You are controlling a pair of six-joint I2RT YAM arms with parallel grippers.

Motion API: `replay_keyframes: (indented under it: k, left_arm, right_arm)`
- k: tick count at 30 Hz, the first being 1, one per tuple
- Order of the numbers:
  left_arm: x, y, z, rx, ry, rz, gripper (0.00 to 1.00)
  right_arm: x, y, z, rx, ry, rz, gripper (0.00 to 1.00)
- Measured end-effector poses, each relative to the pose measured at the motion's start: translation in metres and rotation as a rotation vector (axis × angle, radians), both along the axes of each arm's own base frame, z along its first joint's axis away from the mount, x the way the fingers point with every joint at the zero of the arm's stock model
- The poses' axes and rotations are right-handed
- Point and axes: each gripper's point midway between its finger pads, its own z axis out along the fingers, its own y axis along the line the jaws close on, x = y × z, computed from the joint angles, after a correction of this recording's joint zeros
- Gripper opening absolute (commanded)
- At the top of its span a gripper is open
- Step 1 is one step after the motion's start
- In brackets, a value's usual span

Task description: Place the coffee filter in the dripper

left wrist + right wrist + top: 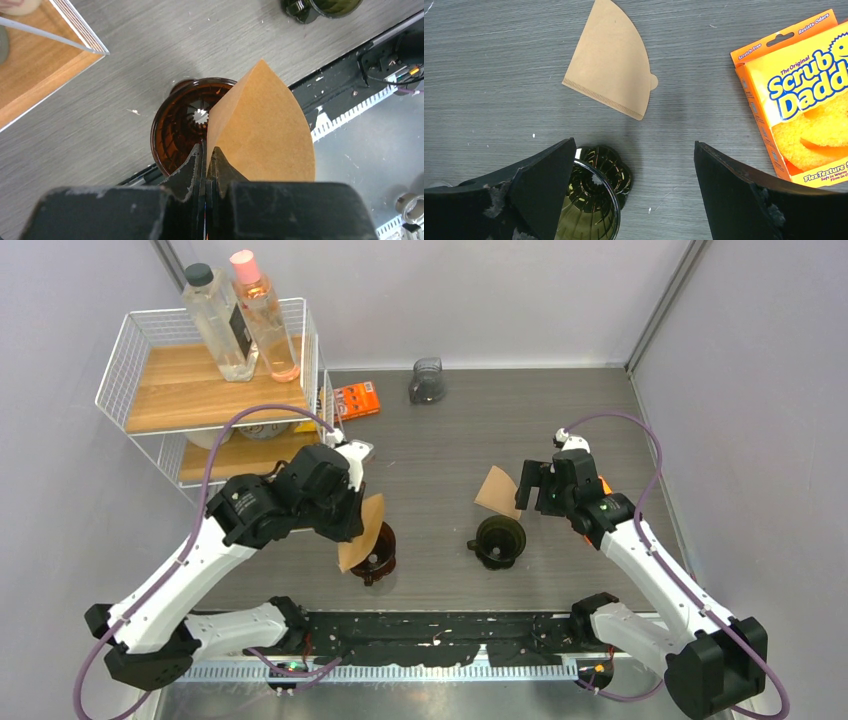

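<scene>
Left end effector [205, 150] clamped tight on brown coffee filter [260, 130]. Filter stood upright over 3 o'clock rim of amber dripper [175, 125]; contact with rim unclear. Right end effector [634, 145] spread wide, gripping nothing, just beside green dripper [594, 200]. Second filter [611, 65] lay flat on surface [499, 75], 12 o'clock of green dripper in wrist view. Sponge pack [799, 100] sat at filter's 3 o'clock.

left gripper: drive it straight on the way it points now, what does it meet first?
Probably the brown dripper. The left gripper, shut on the coffee filter, points at the dripper's rim, with the filter mostly off to one side. Depth is unclear, so treat this as a guess.
</scene>
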Motion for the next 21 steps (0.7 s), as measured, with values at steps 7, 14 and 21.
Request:
replay_keyframes:
  k: [7, 14, 21]
  left_arm:
    - [-0.006, -0.003, -0.013, 0.030, 0.064, -0.019, 0.00]
    - [-0.007, -0.008, -0.035, 0.079, 0.138, -0.027, 0.00]
    - [-0.011, -0.003, -0.053, 0.114, 0.178, -0.008, 0.00]
  right_arm:
    - [0.000, 0.000, 0.000, 0.000, -0.002, 0.000, 0.95]
    - [0.001, -0.001, 0.000, -0.003, -0.003, -0.003, 0.96]
    - [0.001, -0.001, 0.000, -0.005, -0.004, -0.005, 0.95]
